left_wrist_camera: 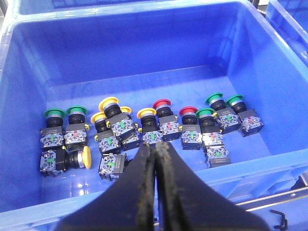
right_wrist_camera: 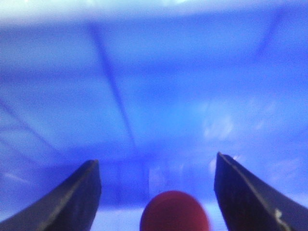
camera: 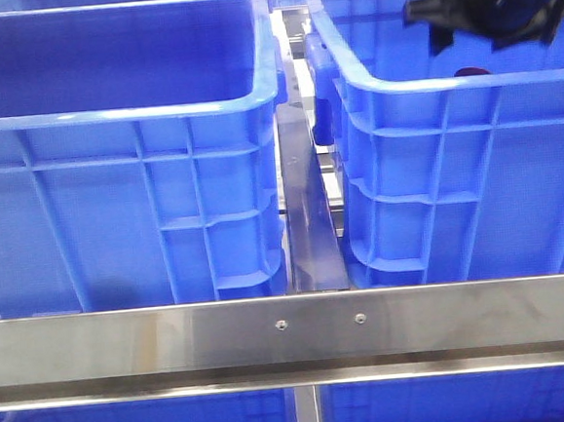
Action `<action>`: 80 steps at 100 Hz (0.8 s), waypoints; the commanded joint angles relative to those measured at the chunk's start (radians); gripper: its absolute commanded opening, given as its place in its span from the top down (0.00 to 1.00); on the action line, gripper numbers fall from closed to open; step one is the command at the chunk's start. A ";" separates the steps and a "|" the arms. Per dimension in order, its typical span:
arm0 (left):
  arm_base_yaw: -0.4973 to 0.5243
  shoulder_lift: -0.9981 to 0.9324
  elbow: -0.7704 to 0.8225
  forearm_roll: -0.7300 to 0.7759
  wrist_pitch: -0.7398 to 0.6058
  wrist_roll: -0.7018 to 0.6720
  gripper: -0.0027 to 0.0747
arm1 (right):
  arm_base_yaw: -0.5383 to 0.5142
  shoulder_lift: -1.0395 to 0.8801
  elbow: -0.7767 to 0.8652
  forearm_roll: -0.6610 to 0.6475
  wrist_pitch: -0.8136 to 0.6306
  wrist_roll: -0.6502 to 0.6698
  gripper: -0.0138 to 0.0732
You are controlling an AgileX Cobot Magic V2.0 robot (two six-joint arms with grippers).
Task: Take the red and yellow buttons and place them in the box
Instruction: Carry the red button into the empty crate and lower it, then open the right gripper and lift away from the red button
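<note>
The red button point(right_wrist_camera: 174, 211) sits low between the fingers of the right gripper point(right_wrist_camera: 159, 192), a rounded dark-red cap, blurred by closeness, with clear gaps to the finger on either side, so nothing is gripped yet. It looks like hard, smooth plastic: probably light and stiff, and likely to skid out of a pinch on the dome, so the safer hold is across the body below the cap, or squarely across the cap's rim. Beyond the fingers lies the ribbed wall of the right-hand box point(camera: 456, 187); in the front view this arm reaches down inside it. The left gripper point(left_wrist_camera: 156, 192) is pressed closed, fingers touching, holding nothing, and hovers over the other box point(left_wrist_camera: 144, 62). Below and ahead of its tips lie push-button switches, among them yellow buttons point(left_wrist_camera: 109, 104) just ahead to one side, red ones point(left_wrist_camera: 162, 104) directly ahead, and green ones point(left_wrist_camera: 214, 98) further to the side. Their blocky bases carry small labels, too small to read; no brand is legible anywhere.
</note>
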State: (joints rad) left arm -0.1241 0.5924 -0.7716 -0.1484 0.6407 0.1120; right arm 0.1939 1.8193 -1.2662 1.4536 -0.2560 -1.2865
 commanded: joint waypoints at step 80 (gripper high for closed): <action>0.002 0.001 -0.025 -0.013 -0.076 -0.011 0.99 | -0.004 -0.937 0.614 0.084 0.087 -0.065 0.24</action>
State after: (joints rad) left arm -0.1241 0.5924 -0.7716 -0.1484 0.6401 0.1120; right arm 0.1939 0.9588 -0.6767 1.5475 -0.1850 -1.3392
